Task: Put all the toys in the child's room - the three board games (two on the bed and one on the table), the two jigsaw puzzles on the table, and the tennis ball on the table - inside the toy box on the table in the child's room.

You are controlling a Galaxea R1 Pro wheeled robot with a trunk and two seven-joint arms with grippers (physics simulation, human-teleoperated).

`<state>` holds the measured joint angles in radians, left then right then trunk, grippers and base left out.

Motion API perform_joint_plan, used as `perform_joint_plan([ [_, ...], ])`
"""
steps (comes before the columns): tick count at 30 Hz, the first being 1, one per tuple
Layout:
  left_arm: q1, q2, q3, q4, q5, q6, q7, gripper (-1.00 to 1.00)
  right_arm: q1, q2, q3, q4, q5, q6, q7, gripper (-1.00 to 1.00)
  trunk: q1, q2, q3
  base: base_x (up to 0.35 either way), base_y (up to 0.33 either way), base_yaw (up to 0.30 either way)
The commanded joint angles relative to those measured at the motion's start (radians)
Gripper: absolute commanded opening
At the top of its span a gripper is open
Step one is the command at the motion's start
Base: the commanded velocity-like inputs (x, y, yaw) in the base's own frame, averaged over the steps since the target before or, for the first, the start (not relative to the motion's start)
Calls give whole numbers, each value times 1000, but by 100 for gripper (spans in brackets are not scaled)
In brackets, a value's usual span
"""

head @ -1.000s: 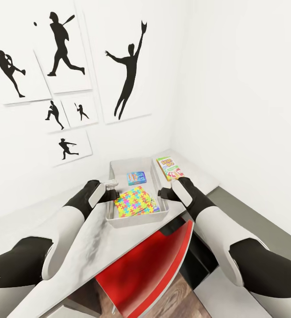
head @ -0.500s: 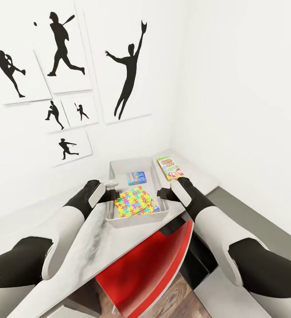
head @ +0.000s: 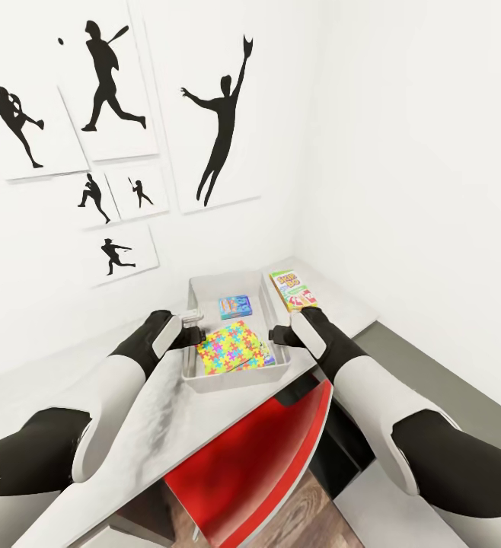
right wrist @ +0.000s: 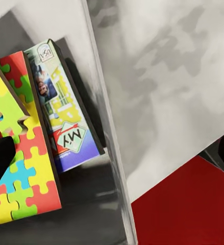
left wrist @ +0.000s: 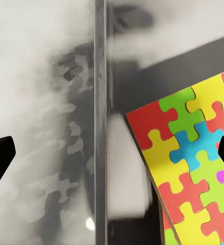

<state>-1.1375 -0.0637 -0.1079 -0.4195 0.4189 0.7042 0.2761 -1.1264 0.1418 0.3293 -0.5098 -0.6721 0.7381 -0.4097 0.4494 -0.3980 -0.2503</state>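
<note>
Now the toy box (head: 205,377) sits on the table (head: 159,426) between both hands, left hand (head: 195,332) and right hand (head: 279,332) each spread wide over a box wall, puzzles (head: 234,346) inside.

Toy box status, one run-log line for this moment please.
toy box: on table | inside: jigsaw puzzles, blue board game | Skip-Bo game: outside | left tool, right tool: open, straddling box side walls
</note>
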Motion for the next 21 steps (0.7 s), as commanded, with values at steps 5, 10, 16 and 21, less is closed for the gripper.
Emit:
perform_joint_plan([
  [5,-1,1,-7,-1,11,3,8,100,-1,-1,6,-1,-11,2,-9,100,1,-2,-2,0,0,0],
  [10,0,1,-7,-1,11,3,8,100,-1,-5,8,-2,-11,2,9,100,1,-2,-2,0,0,0],
  [16,1,1,-7,-1,11,3,8,100,-1,-4,8,-3,-10,1,29,100,1,-2,-2,0,0,0],
  [21,1,1,-7,-1,11,3,8,100,-1,-3,8,-2,-9,1,32,100,1,-2,-2,0,0,0],
])
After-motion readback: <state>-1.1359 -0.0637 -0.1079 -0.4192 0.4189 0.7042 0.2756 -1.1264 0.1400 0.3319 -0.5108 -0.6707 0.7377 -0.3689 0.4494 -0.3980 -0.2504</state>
